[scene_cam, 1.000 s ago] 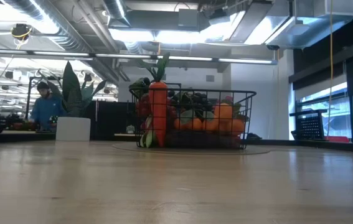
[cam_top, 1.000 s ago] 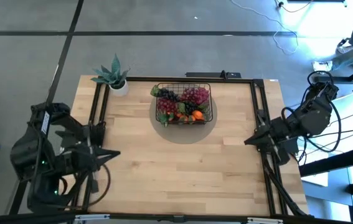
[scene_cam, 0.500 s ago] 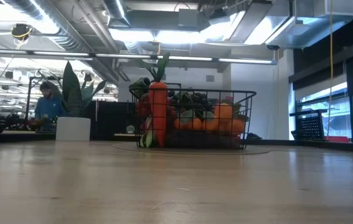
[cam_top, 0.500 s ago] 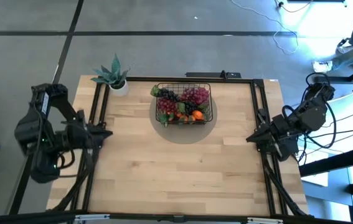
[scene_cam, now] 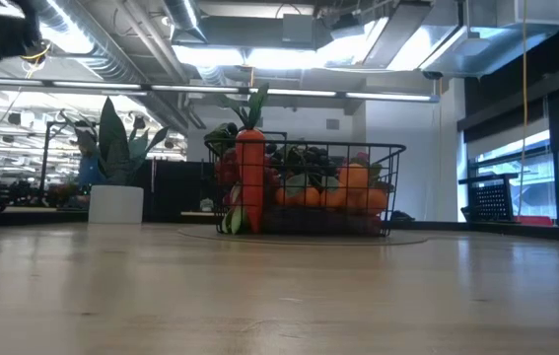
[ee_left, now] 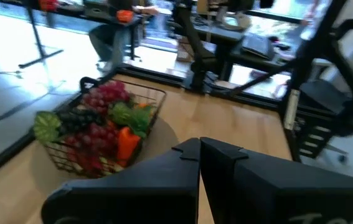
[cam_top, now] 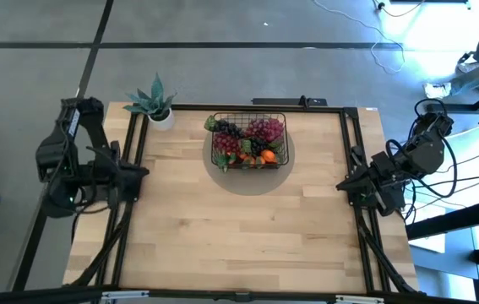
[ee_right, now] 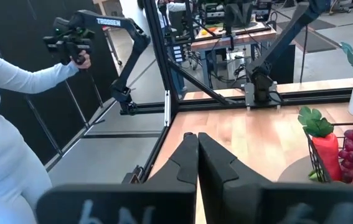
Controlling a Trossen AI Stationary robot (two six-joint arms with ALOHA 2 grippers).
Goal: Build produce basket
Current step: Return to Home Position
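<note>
Finally, homing: basket [cam_top: 248,113] full at upper centre.
Clenched empty at the side edges, left gripper [cam_top: 143,171] and right gripper [cam_top: 339,186] should retract smoothly outward.

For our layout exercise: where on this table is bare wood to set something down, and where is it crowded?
Free: the wide near stretch of the table between the left gripper and right gripper, and the far right corner. Crowded: the far edge from the basket to the potted plant.
</note>
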